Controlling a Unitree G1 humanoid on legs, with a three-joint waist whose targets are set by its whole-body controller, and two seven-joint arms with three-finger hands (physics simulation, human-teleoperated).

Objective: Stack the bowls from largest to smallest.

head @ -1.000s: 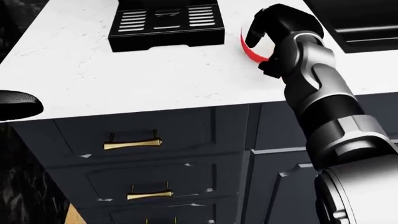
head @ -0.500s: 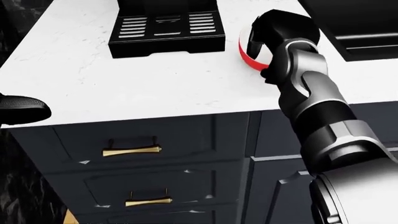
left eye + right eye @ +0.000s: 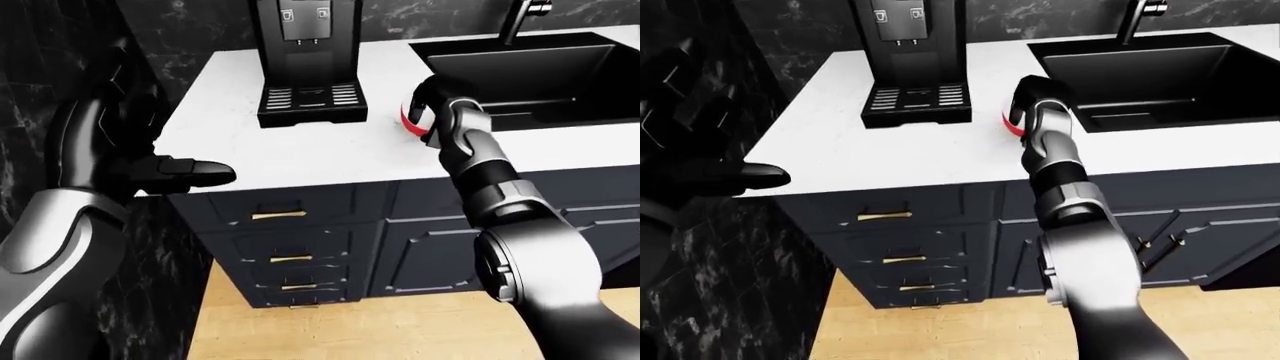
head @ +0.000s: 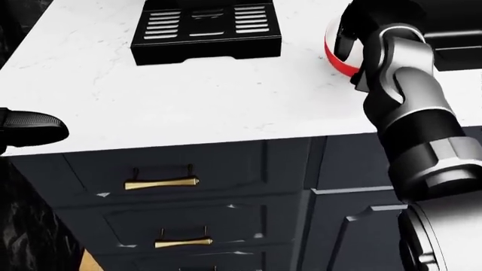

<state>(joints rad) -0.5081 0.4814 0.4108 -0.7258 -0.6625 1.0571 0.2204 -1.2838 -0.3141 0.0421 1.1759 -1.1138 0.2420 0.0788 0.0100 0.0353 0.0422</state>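
My right hand (image 3: pixel 432 101) curls over the red-and-white bowl (image 4: pixel 337 53) on the white counter (image 4: pixel 188 96), whether gripping I cannot tell, between the coffee machine (image 3: pixel 306 64) at left and the sink (image 3: pixel 540 71) at right, while my left hand (image 3: pixel 185 171), fingers extended and empty, hovers off the counter's left edge beside bare room.

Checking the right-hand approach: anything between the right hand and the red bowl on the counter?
Nothing visible. The right hand is already at the red bowl, its fingers draped over the rim. The coffee machine stands apart at view left, the black sink at view right. Whether the fingers have closed on the bowl is unclear.
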